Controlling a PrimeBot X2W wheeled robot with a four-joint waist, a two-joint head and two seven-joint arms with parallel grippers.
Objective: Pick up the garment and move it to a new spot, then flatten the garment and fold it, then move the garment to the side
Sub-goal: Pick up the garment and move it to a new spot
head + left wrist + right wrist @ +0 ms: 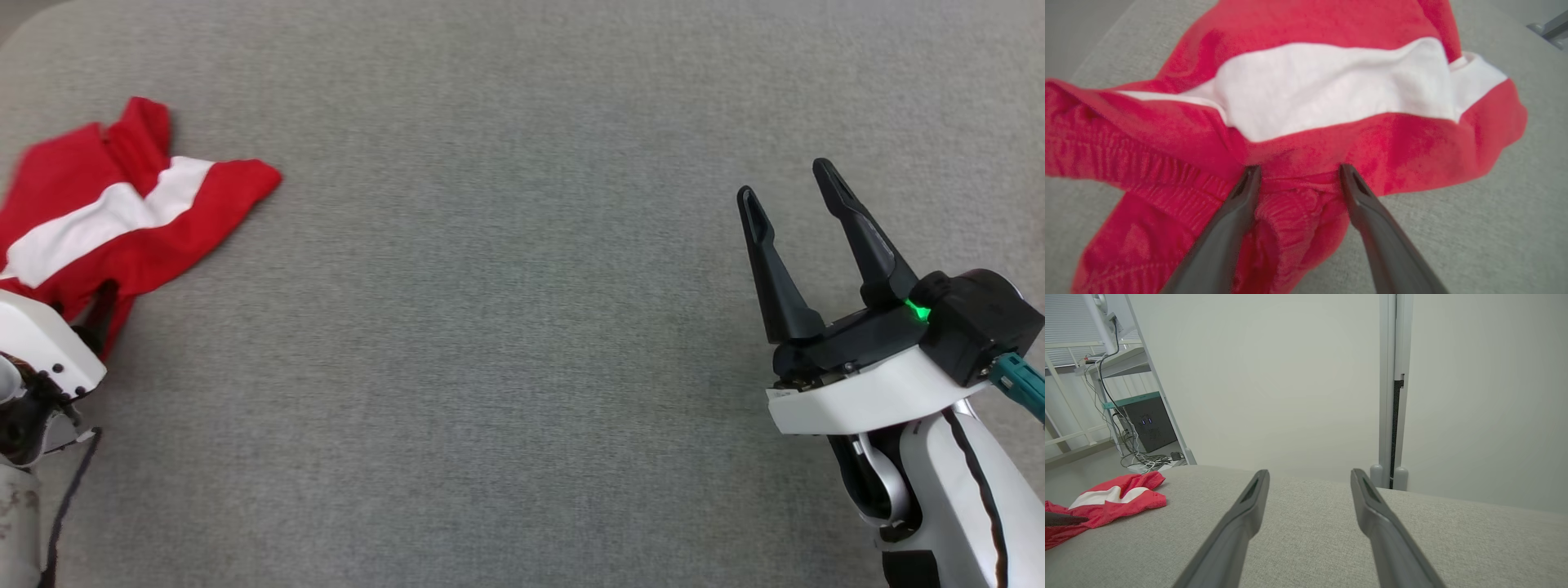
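The right claw (pixel 784 181) has two long, tapering fingers (pixel 774 269) of matte black, each with a shallow slot near its tip. They spring from a black base where a small green light (pixel 918 310) glows, beside a boxy black housing (pixel 976 322) with a teal plug (pixel 1020 382). Below is a curved white collar (pixel 857 400), then a white forearm (pixel 955 482) marked by a thin black seam. The left arm's white shell (pixel 41 343) carries small dark screw heads, with a dark cable (pixel 75 482) beneath. The left claw (pixel 1300 167) has dark grey fingers of the same shape.
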